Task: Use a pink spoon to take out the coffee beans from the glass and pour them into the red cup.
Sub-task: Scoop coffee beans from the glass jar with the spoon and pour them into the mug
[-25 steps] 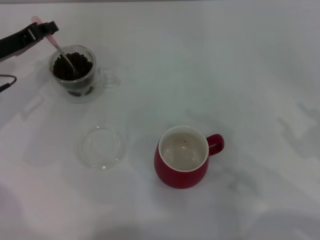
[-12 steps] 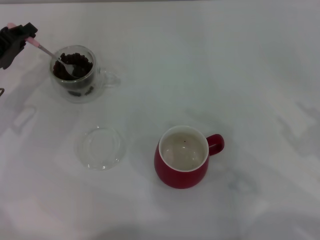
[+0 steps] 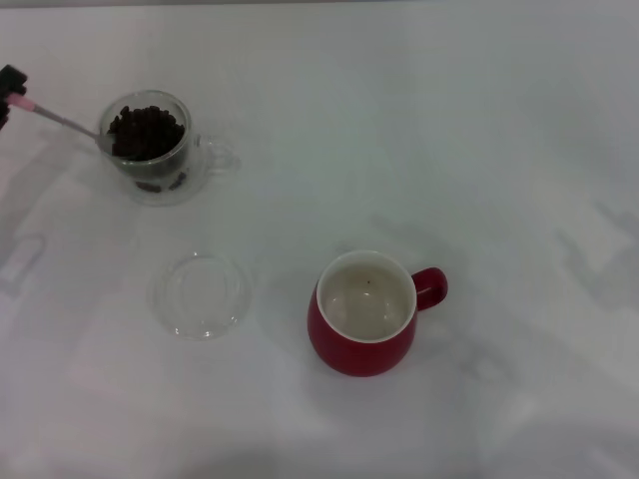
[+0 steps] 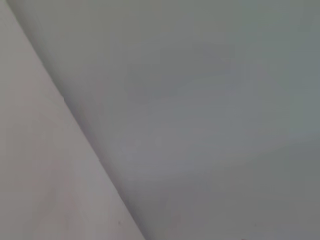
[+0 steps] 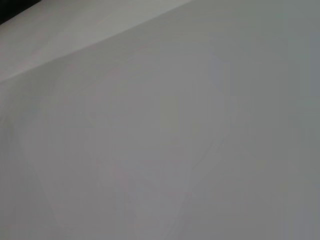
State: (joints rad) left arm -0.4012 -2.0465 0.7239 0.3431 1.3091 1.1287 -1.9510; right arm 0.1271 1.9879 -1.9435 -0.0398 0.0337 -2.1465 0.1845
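Beans are yet to reach the red cup (image 3: pixel 364 314), judging by its cream inside, which shows only a tiny dark speck. The cup stands toward the near middle of the table (image 3: pixel 499 150), handle pointing right. So the task looks barely begun: the first scoop seems to be in hand, and the carry and the pour are all left to do.

The glass (image 3: pixel 152 148) sits near the far left corner of the table, heaped with coffee beans (image 3: pixel 146 130), its clear handle toward the right. The pink spoon (image 3: pixel 65 121) slants down from the left edge, its metal bowl at the left rim of the glass; whether it carries any beans cannot be told. The left pincer (image 3: pixel 10 88) shows only as a dark sliver at the left edge of the head view, closed on the spoon's pink handle end.

A clear round glass dish (image 3: pixel 202 295) lies between the glass and the cup, nearer the left side. The right pincer is out of sight; both wrist views show only bare pale surface.
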